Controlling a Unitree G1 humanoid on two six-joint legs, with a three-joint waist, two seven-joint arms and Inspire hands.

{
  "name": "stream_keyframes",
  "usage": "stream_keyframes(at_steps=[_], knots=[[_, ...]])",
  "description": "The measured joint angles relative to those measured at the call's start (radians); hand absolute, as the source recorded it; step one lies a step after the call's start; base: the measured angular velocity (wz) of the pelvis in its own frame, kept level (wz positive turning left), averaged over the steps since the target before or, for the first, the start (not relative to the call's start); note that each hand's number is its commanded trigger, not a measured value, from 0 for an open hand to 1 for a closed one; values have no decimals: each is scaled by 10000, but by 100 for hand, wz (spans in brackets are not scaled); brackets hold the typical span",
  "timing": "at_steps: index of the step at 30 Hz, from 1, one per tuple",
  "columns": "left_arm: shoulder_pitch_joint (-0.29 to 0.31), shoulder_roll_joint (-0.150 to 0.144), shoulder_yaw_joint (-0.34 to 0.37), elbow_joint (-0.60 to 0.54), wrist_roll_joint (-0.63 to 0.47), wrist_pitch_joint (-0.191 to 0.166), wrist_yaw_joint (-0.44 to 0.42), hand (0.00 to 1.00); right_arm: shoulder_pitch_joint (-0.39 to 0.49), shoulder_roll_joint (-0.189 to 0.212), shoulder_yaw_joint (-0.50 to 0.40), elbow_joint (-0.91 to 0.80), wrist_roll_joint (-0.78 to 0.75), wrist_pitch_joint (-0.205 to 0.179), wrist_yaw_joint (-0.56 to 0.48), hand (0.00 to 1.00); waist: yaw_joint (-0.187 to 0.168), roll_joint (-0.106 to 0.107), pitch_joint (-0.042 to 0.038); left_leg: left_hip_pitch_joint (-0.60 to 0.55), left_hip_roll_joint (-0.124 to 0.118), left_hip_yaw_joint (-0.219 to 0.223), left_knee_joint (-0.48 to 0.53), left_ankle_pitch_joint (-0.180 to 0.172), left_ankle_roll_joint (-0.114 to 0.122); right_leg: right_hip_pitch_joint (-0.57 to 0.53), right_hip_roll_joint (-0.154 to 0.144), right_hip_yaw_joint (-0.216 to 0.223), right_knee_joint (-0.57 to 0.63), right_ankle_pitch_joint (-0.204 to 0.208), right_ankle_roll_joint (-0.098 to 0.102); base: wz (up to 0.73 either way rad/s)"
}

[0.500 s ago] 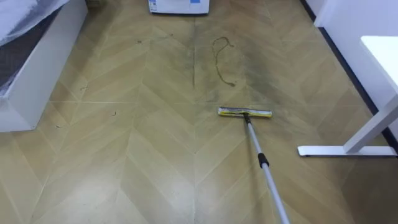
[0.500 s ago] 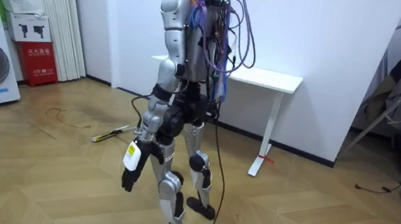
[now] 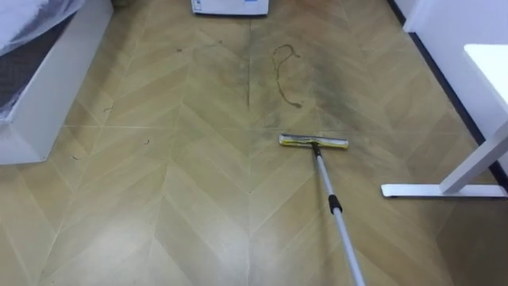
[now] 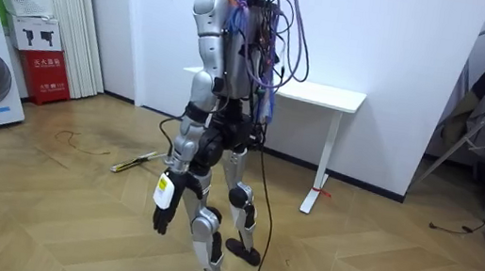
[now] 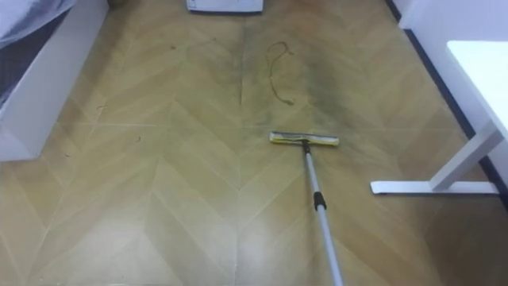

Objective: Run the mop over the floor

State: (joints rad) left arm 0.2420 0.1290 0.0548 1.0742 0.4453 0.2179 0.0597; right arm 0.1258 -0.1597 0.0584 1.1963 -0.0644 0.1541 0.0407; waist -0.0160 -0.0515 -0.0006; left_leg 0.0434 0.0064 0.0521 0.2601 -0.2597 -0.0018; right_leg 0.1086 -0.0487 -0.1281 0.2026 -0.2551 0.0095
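Note:
A mop lies on the wooden floor ahead of me. Its yellow head (image 3: 313,142) rests flat at the near edge of a dark smudged patch (image 3: 317,83). The grey handle (image 3: 337,214) runs from the head toward the lower right. In the right eye view the mop head (image 5: 304,139) sits just right of centre. A thin curled string (image 3: 283,75) lies on the smudge beyond the head. In the room view I stand upright a step from the mop (image 4: 139,161), with my left hand (image 4: 163,210) hanging at my side, apart from the mop.
A white table's foot (image 3: 440,191) lies on the floor at the right, its top (image 4: 319,96) against the wall. A white bed frame (image 3: 48,87) borders the left. A white appliance base (image 3: 230,6) stands far ahead. Small scraps (image 3: 147,143) dot the floor.
The eye view has shifted slightly, so the floor sits a little higher in the picture. My left hand has swung a touch toward the room view's right. The mop lies where it was.

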Motion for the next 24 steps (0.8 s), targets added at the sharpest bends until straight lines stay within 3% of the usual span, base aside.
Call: stream_keyframes(at_steps=[4,9,10,11,14,16,18,19,20,21,23,24], knots=[[-204,-6,-17,307,-13,-13,-15,0,-219,-1,79,464,451,-6,30,100,-1,93,-40,-378,21,-53,159,0,0,-345,0,-127,187,1,-1,9],[-641,16,2,516,-28,-160,-77,0,-412,-6,72,624,826,-2,63,100,2,169,-17,-1432,72,-133,675,0,1,-1176,-24,-531,552,0,-3,18],[-696,15,2,563,-32,-165,-79,0,-453,-6,76,656,873,0,60,100,12,167,-8,-1585,79,-133,756,0,0,-1298,-29,-584,611,-1,-4,11],[-824,16,15,670,-30,-187,-84,0,-604,-6,75,814,950,8,60,100,83,218,63,-1842,108,-160,907,0,1,-1509,-33,-712,825,-7,-13,8],[-1045,28,6,875,-370,-192,-238,0,-836,-42,-20,1019,1014,151,53,100,173,295,106,-2763,137,-247,1620,-6,4,-2391,-120,-951,1573,-138,-108,8],[-1317,24,10,1163,-573,-190,-300,0,-1132,-84,-22,1308,1075,216,25,100,266,308,185,-3511,124,-294,2464,-121,42,-3075,-230,-957,2392,-462,-156,13],[-1738,23,18,1676,-617,-125,-320,0,-1505,-144,-59,1804,1168,230,-79,100,387,436,284,-4593,70,-462,3839,-339,-1,-4089,-387,-950,3874,-1062,-270,22],[-1776,34,21,1700,-618,-113,-316,0,-1574,-153,-101,1914,1276,231,-82,100,407,439,288,-4888,14,-560,4208,-375,-45,-4333,-441,-945,4214,-1268,-280,27],[-1905,67,-26,1767,-636,-87,-311,0,-1778,-171,-154,2092,1426,235,-75,100,478,464,293,-5524,-19,-627,5029,-396,-76,-4881,-505,-930,4824,-1634,-391,37],[-1977,95,-179,1793,-740,-40,-314,0,-1955,-225,-153,2301,1676,229,-41,100,524,513,245,-6235,32,-659,6051,-361,-124,-5330,-616,-926,5543,-2026,-566,37],[-1990,144,-286,1947,-1084,-10,-310,0,-2295,-363,-126,2721,1820,226,94,100,761,585,202,-7286,213,-668,7844,18,-239,-5839,-569,-922,6605,-2509,-747,12],[-1958,186,-419,2036,-1499,-3,-309,0,-2467,-471,-125,2902,1900,242,185,100,1021,558,199,-8034,373,-642,9138,813,-222,-5987,-562,-891,7205,-2741,-909,-14]])
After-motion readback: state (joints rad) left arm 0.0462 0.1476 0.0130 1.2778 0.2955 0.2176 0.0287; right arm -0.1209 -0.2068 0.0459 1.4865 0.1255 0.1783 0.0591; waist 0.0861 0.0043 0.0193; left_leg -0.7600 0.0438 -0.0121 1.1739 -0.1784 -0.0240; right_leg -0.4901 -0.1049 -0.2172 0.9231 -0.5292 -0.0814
